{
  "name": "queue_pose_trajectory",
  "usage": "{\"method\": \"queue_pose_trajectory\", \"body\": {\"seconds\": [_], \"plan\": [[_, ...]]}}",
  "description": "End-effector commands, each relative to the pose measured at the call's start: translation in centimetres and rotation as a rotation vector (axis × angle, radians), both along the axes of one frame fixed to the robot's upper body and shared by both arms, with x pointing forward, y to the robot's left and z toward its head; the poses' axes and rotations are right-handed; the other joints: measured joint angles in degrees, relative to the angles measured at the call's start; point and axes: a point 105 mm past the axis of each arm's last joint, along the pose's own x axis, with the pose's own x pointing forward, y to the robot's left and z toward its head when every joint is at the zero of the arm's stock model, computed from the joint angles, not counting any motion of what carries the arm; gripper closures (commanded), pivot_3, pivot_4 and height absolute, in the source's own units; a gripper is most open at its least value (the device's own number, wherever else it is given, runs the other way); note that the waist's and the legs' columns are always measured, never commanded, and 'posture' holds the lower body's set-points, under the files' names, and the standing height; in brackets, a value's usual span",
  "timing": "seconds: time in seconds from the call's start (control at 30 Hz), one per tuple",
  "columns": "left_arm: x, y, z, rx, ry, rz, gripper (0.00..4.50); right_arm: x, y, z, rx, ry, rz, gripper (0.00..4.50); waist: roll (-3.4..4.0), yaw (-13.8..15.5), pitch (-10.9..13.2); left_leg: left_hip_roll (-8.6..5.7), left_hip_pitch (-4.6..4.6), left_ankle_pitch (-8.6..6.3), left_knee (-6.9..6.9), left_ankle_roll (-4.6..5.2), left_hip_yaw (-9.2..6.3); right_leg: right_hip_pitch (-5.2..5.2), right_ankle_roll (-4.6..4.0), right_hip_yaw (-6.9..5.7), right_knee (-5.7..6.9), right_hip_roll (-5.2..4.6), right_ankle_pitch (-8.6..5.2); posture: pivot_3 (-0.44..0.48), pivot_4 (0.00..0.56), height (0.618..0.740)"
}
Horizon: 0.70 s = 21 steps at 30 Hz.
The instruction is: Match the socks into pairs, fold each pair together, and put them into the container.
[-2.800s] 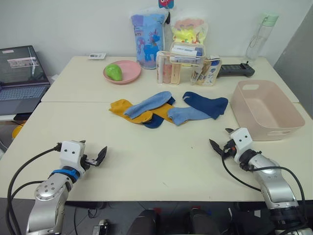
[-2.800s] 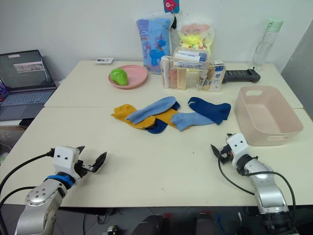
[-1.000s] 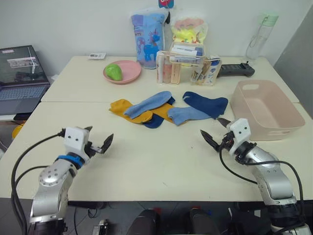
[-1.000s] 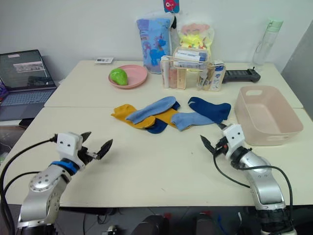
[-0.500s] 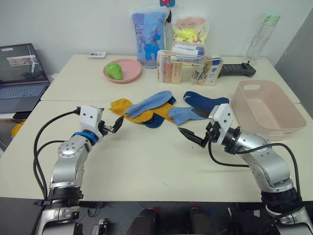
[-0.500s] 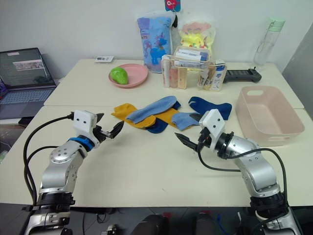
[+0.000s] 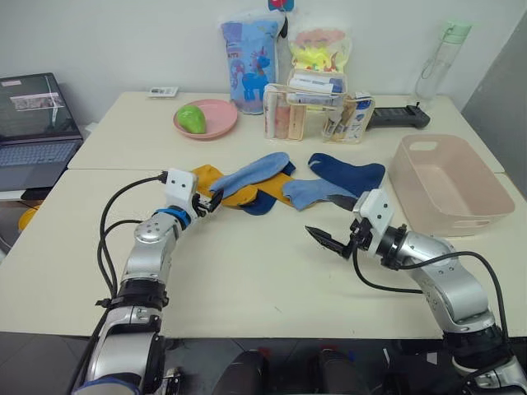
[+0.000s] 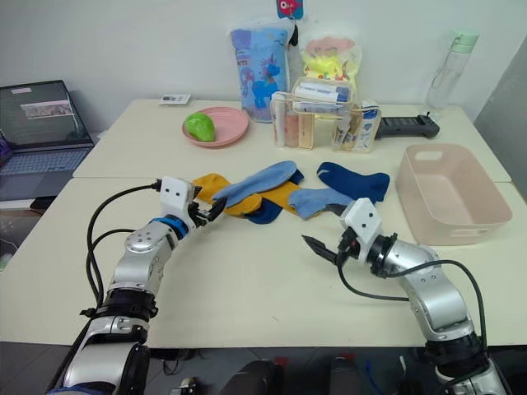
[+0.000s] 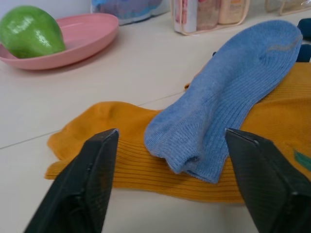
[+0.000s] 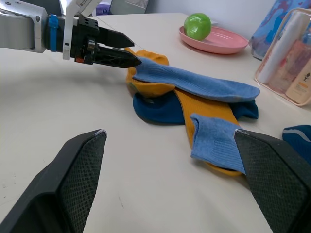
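Observation:
The socks lie in a loose pile mid-table: a mustard yellow sock (image 7: 203, 177) under a light blue sock (image 7: 251, 174), a navy sock (image 7: 260, 205) poking out below, a second light blue sock (image 7: 316, 193) and a navy blue sock (image 7: 352, 175). My left gripper (image 7: 209, 203) is open at the pile's left end, its fingers (image 9: 92, 179) either side of the light blue sock's (image 9: 228, 102) cuff. The right gripper (image 7: 328, 217) is open and empty, just in front of the pile. The pale pink container (image 7: 486, 202) stands empty at the right.
Behind the socks are a pink plate (image 7: 219, 123) with a green fruit, a clear organiser box (image 7: 317, 111), two printed bags and a black device (image 7: 399, 119). A bottle (image 7: 436, 66) stands far right and a laptop (image 7: 33, 123) at the left.
Both arms have moved from the table's front edge toward the socks. The left gripper has reached the pile's left end. The right gripper has stayed open in front of the pile.

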Motion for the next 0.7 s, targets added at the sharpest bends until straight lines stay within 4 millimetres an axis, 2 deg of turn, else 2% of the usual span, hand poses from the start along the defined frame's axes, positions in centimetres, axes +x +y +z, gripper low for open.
{"method": "queue_pose_trajectory", "body": {"seconds": [0.03,0.27,0.53,0.7], "plan": [[0.6,0.2,1.3,0.013,-0.054,0.008,2.11,-0.2,0.2,1.2,0.012,-0.061,0.008,0.00,0.00,-0.08,0.00,0.00,0.00,0.00,0.00,0.00,0.00,-0.01,0.00,0.00,0.01,0.01,0.00,0.000,0.150,0.740],[1.1,-0.4,1.1,0.015,-0.033,-0.021,4.43,-0.2,0.1,1.1,0.010,-0.068,-0.002,0.00,0.00,-0.03,0.00,0.00,0.00,0.00,0.01,0.00,0.00,-0.01,0.00,0.00,0.00,0.00,0.00,0.000,0.150,0.740],[1.0,-0.3,1.8,-0.030,-0.052,-0.025,4.47,0.0,0.2,1.6,0.015,-0.077,-0.012,0.00,-0.01,-0.04,0.00,0.00,0.00,0.00,0.01,0.00,-0.01,-0.01,0.00,0.00,0.01,0.00,0.00,0.000,0.150,0.740],[-0.3,-1.5,3.0,-0.076,-0.045,-0.143,4.47,-0.1,0.4,1.9,0.025,-0.078,-0.007,0.00,-0.01,-0.08,0.00,0.00,-0.02,0.00,0.02,0.00,-0.01,-0.01,0.00,0.00,0.01,0.00,0.00,0.000,0.150,0.740]]}}
